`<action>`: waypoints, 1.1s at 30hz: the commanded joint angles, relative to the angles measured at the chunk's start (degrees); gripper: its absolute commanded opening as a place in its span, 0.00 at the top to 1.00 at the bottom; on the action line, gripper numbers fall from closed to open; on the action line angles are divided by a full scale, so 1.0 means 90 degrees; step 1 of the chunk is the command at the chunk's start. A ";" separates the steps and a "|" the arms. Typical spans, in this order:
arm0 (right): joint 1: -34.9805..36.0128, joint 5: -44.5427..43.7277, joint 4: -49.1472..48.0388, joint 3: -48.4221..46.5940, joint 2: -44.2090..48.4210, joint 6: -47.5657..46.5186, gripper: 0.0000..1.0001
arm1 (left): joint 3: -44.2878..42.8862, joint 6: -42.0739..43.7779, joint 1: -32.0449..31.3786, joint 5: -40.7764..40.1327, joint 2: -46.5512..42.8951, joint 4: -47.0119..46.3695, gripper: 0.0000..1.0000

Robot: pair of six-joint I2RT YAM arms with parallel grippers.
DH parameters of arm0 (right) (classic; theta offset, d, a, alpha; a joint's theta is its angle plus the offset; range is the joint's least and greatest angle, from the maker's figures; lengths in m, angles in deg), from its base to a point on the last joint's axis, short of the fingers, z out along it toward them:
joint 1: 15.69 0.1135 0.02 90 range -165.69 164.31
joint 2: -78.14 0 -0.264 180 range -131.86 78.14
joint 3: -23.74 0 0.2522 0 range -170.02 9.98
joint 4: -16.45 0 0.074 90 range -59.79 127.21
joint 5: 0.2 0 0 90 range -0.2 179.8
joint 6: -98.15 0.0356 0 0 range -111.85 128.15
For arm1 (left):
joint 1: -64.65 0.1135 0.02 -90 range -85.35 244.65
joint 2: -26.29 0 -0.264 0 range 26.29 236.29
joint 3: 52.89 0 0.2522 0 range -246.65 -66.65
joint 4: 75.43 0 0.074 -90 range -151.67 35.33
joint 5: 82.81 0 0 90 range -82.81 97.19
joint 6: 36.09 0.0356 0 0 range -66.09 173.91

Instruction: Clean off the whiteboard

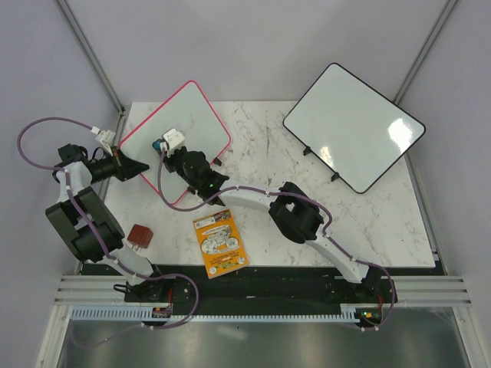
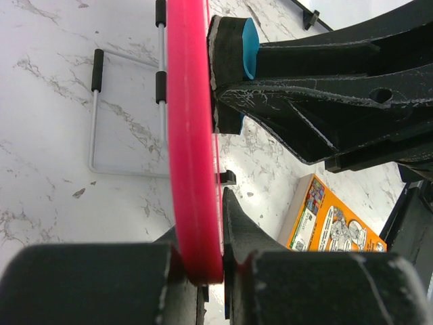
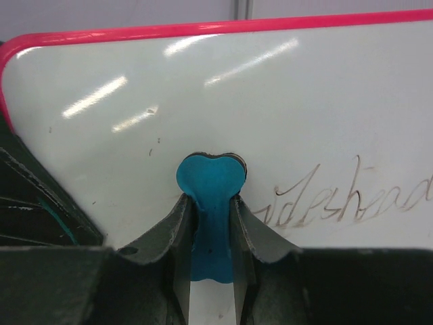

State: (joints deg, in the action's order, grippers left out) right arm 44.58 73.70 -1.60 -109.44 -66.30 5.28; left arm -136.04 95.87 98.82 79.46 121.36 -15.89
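board location: the whiteboard [image 1: 192, 123] with the pink frame sits in the upper left of the top view, propped at a tilt on the marble surface [image 1: 268, 153]. The black-framed board [image 1: 353, 126] in the upper right isn't the one being worked on.

done so far: in the right wrist view the upper and left parts of the white face look clean, just glare streaks and a couple of tiny specks.

left to do: there's 1 line of cursive handwriting [image 3: 345, 203] across the lower right of that view, its start already partly wiped by the look of it. So I'd call this early-to-mid job, with the main wipe not yet finished.

right hand: the right hand [image 3: 210, 213] is squeezed tight on a blue eraser [image 3: 210, 177], gripping it by its narrow middle. It sits just left of where the writing begins.

contact: from the left wrist view the eraser's dark felt seems to be flat against the board face, but the angle is edge-on, so I wouldn't swear to it.

left hand: the left hand [image 2: 203, 237] is clamped on the pink frame [image 2: 193, 135] at the board's left edge, steadying it.

other stuff: an orange booklet [image 1: 221, 244] lies near the bottom middle, apart from the board.

next move, my guess: sweep right across the writing.
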 commanded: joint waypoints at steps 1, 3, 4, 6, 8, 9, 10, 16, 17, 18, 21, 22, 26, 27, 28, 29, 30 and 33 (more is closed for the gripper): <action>0.0169 0.1298 -0.0039 0.0104 -0.0221 0.0036 1.00 | 0.0024 0.1002 -0.0291 -0.0198 -0.0260 0.0675 0.98; 0.0178 0.1534 -0.0088 0.0192 -0.0153 0.0095 1.00 | 0.0014 0.0993 -0.0301 -0.0198 -0.0241 0.0675 0.98; 0.0178 0.1709 -0.0088 0.0231 -0.0133 0.0104 1.00 | 0.0014 0.1002 -0.0291 -0.0208 -0.0231 0.0675 0.98; 0.0178 0.1779 -0.0049 0.0260 -0.0094 0.0105 1.00 | 0.0004 0.0993 -0.0311 -0.0227 -0.0221 0.0675 0.98; 0.0178 0.1614 0.0009 0.0270 -0.0103 0.0124 1.00 | 0.0024 0.1012 -0.0301 -0.0218 -0.0241 0.0665 0.98; 0.0188 0.1439 0.0009 0.0280 -0.0103 0.0124 1.00 | 0.0034 0.0993 -0.0301 -0.0227 -0.0260 0.0675 0.98; 0.0169 0.1137 -0.0010 0.0328 -0.0123 0.0124 1.00 | 0.0024 0.1002 -0.0301 -0.0218 -0.0270 0.0675 0.98; -0.0143 0.0023 -0.0380 0.0543 -0.0250 0.0493 1.00 | 0.0053 0.1148 -0.0301 -0.0149 -0.0368 0.0830 0.98; -0.0279 -0.0008 -0.0459 0.0621 -0.0221 0.0611 1.00 | 0.0044 0.1217 -0.0301 -0.0139 -0.0358 0.0880 0.98; -0.0358 -0.0047 -0.0508 0.0699 -0.0211 0.0738 1.00 | 0.0034 0.1275 -0.0301 -0.0130 -0.0358 0.0958 0.98; -0.0670 -0.0067 -0.0421 0.0535 -0.0288 0.1304 1.00 | -0.0005 0.1432 -0.0301 -0.0120 -0.0348 0.1143 0.98; -0.0749 -0.0038 -0.0275 0.0447 -0.0376 0.1499 1.00 | -0.0005 0.1490 -0.0301 -0.0130 -0.0358 0.1231 0.98; -0.1149 0.0050 0.0019 -0.0012 -0.0562 0.1774 1.00 | -0.0025 0.1900 -0.0301 -0.0178 -0.0397 0.1583 0.98; -0.1189 -0.0027 0.0096 -0.0110 -0.0601 0.1774 1.00 | -0.0025 0.1978 -0.0301 -0.0188 -0.0426 0.1651 0.98; -0.1276 -0.0057 0.0310 -0.0207 -0.0669 0.1794 1.00 | -0.0025 0.2095 -0.0301 -0.0208 -0.0446 0.1729 0.98; -0.1335 -0.0096 0.0380 -0.0315 -0.0699 0.1833 1.00 | -0.0035 0.2145 -0.0291 -0.0217 -0.0455 0.1826 0.98; -0.1374 -0.0173 0.0419 -0.0316 -0.0699 0.1862 1.00 | -0.0035 0.2184 -0.0291 -0.0227 -0.0465 0.1876 0.98; -0.1511 -0.0447 0.0595 -0.0306 -0.0718 0.1940 1.00 | -0.0112 0.2311 -0.0282 -0.0218 -0.0514 0.2081 0.98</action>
State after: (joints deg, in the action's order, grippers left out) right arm 38.04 79.88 -7.55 -111.27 -67.85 22.59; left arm -137.24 102.99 98.64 79.31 120.83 -9.35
